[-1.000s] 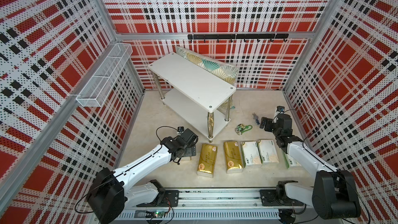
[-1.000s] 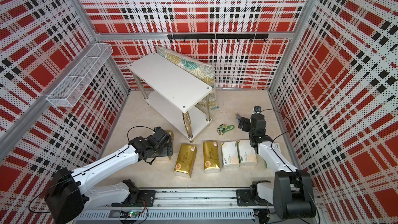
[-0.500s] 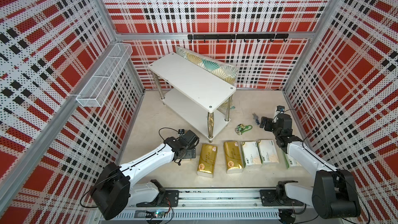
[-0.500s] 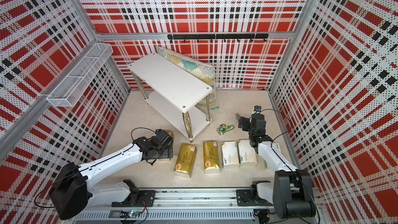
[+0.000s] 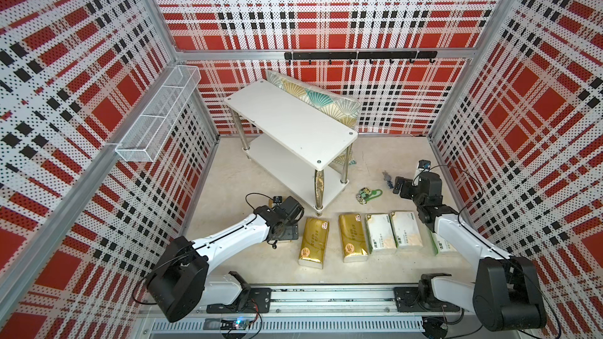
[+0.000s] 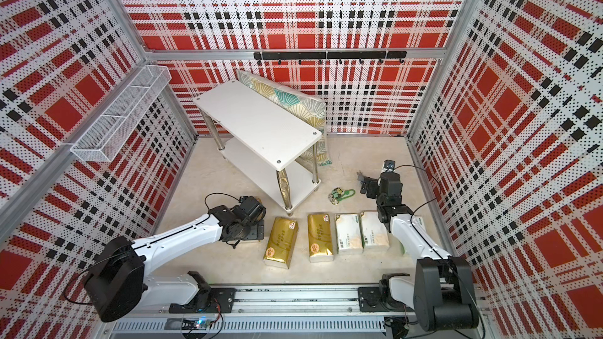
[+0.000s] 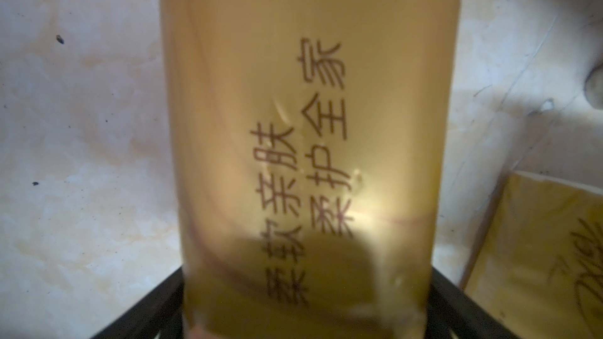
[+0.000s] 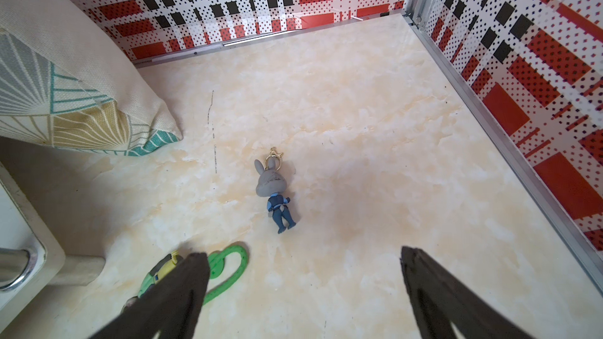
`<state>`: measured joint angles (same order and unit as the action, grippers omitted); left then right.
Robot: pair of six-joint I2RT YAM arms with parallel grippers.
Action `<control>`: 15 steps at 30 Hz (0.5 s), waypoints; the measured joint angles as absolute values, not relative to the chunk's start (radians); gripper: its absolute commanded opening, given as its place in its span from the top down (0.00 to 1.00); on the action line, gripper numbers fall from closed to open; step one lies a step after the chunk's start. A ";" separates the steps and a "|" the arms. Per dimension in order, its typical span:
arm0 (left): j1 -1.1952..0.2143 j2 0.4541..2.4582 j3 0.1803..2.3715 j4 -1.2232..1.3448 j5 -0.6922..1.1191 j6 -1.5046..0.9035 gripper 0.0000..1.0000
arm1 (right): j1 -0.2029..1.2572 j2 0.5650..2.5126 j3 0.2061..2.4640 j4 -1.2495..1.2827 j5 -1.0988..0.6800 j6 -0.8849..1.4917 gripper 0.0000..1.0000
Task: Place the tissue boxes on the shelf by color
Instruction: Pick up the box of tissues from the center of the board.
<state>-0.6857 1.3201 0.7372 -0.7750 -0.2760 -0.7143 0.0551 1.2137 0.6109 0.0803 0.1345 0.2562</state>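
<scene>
- Left claw [image 7: 306, 277]: standing wide open, its dark fingers [image 7: 153, 301] straddling a gold tissue pack [image 7: 293, 92] that is lying flat on the surface [image 7: 81, 125].
- Lying in a row beside this claw: second gold pack [image 5: 314, 242], third gold pack [image 5: 354, 238], first white pack [image 5: 380, 233], second white pack [image 5: 405, 230]; a third white pack [image 5: 438, 246] is peeking from under the right arm.
- Shelf [image 5: 287, 122]: standing just beyond the left claw.
- Right claw [image 8: 301, 254]: gaping fully, holding nothing, hovering with a rabbit keychain [image 8: 275, 190] ahead and a green keychain [image 8: 228, 269] beside one finger.
</scene>
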 measured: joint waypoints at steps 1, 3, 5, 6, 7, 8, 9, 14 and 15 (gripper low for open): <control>-0.686 1.321 0.737 -0.773 -0.277 -0.715 0.01 | 0.057 1.214 0.611 0.080 0.134 0.256 0.00; -0.686 1.321 0.735 -0.767 -0.278 -0.720 0.01 | 0.057 1.214 0.611 0.081 0.134 0.256 0.00; -0.686 1.322 0.730 -0.759 -0.282 -0.727 0.01 | 0.059 1.216 0.611 0.081 0.134 0.256 0.00; -0.686 1.322 0.727 -0.754 -0.285 -0.731 0.01 | 0.060 1.219 0.611 0.082 0.134 0.256 0.00; -0.686 1.323 0.724 -0.751 -0.289 -0.736 0.01 | 0.061 1.222 0.611 0.081 0.135 0.256 0.00; -0.687 1.324 0.721 -0.748 -0.293 -0.741 0.01 | 0.063 1.225 0.611 0.081 0.135 0.255 0.00; -0.688 1.324 0.719 -0.746 -0.296 -0.748 0.01 | 0.064 1.228 0.611 0.081 0.135 0.255 0.00; -0.693 1.324 0.709 -0.729 -0.316 -0.780 0.01 | 0.064 1.230 0.611 0.082 0.135 0.252 0.00; -0.696 1.324 0.706 -0.725 -0.322 -0.785 0.01 | 0.064 1.230 0.611 0.082 0.135 0.252 0.00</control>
<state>-0.6956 1.3235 0.7063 -0.7254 -0.3218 -0.7853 0.0643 1.2304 0.6109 0.0818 0.1352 0.2523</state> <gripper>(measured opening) 0.990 0.999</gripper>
